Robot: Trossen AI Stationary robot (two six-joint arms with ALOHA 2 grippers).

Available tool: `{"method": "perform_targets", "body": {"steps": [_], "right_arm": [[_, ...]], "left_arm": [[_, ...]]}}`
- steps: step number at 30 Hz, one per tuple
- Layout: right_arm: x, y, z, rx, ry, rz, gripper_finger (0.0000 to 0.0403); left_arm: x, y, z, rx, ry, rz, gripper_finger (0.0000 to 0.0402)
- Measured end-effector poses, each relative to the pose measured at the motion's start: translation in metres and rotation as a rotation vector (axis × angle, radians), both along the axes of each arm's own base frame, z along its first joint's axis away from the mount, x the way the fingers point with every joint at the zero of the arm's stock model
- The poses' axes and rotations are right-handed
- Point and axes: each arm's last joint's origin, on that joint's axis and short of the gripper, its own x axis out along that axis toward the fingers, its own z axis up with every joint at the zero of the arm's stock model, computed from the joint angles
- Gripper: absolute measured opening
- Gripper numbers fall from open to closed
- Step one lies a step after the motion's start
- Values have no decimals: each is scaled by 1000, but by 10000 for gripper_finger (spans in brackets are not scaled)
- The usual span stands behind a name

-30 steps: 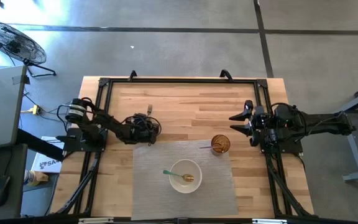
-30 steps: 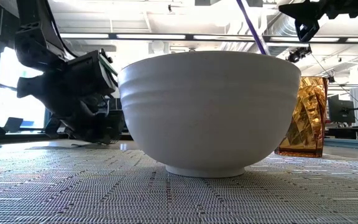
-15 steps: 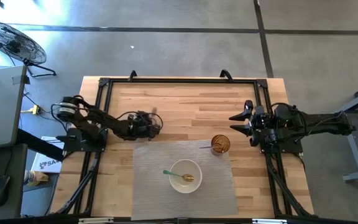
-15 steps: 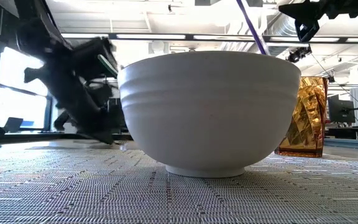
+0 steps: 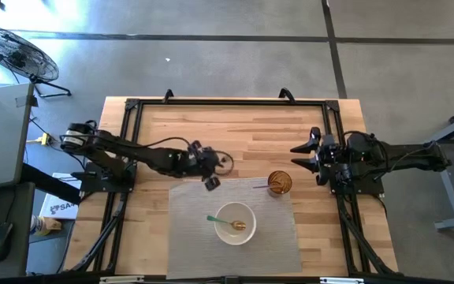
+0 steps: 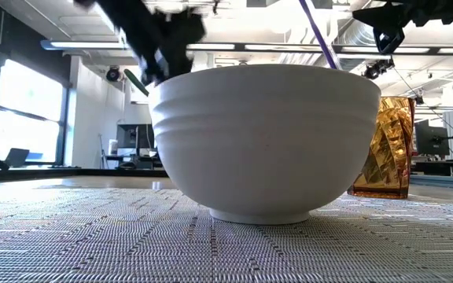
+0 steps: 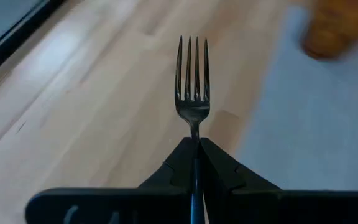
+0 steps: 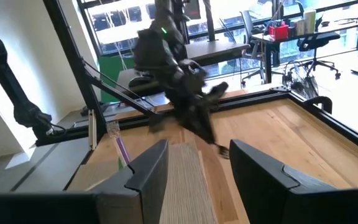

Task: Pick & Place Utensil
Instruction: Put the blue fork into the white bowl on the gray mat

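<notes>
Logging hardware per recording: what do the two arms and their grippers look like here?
Both arms are dark, jointed links with black cables looping along them. The left arm has a pale ring near its base. The right gripper has two broad, dark fingers; the left gripper ends in tapered black pads.

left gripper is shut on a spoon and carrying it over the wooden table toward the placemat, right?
Not a spoon: the left wrist view shows the left gripper shut on a fork, tines pointing forward. The rest holds: it is above the wooden table, near the placemat.
</notes>
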Motion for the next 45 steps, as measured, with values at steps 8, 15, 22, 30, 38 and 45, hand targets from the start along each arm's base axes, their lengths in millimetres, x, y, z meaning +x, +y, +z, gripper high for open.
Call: {"method": "perform_targets", "body": {"steps": [8, 15, 22, 30, 38, 45], "right_arm": [[0, 0, -4, -1, 42, -1, 165], [0, -1, -3, -16, 29, -25, 165], [0, -1, 0, -13, -1, -25, 165], [1, -1, -1, 25, 7, -26, 165], [3, -1, -2, 35, 22, -23, 165], [4, 0, -3, 42, 28, -23, 165]], "left_arm": [[6, -43, 46, -12, 78, -250, 12], [10, -74, 61, -63, 31, -375, 12], [42, -95, 53, -91, 98, -499, 12], [67, -109, 46, -121, 236, -555, 12], [76, -117, 42, -164, 323, -622, 12], [80, -119, 38, -169, 310, -628, 12]]}}
